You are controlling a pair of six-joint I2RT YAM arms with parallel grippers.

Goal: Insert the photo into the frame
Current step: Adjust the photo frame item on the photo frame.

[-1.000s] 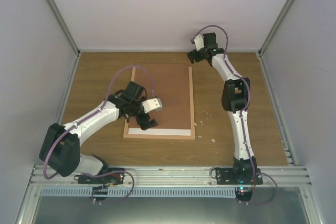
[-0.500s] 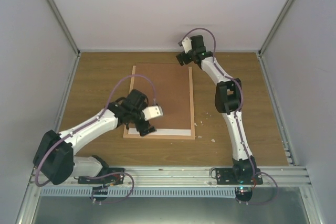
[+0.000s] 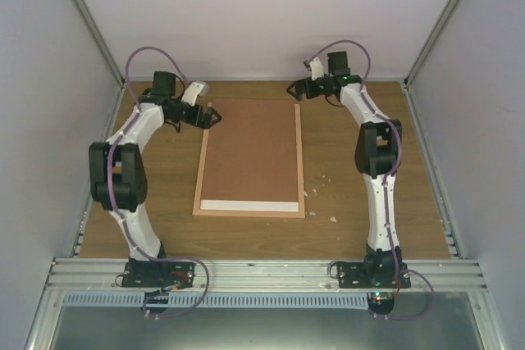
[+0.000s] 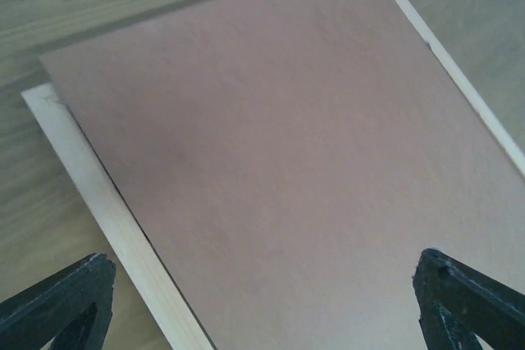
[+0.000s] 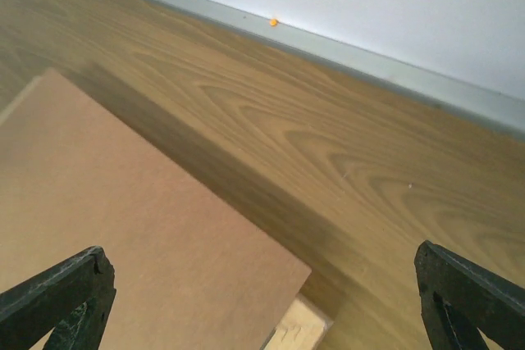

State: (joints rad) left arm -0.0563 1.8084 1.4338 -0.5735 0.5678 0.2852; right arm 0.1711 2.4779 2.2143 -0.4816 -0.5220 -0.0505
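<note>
Moved: left gripper (image 3: 212,117) travelling from near edge to far-left corner of thin light-wood rectangular frame (image 3: 300,161).
Claws: left and right gripper (image 3: 294,91) both standing released, empty.
Progress: flat brown backing board (image 3: 250,149) covering white-bordered paper photo (image 3: 250,205); final seating probably remaining.

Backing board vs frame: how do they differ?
Colour: the backing board is plain brown, while the frame is pale wood rails.
Size: the backing board is smaller, and the frame's rails show along its left, right and near sides.
Position: the backing board lies over the frame but stops short of its near rail, leaving a white strip uncovered.
Shared: both are rectangular, lying flat, with edges parallel.
</note>
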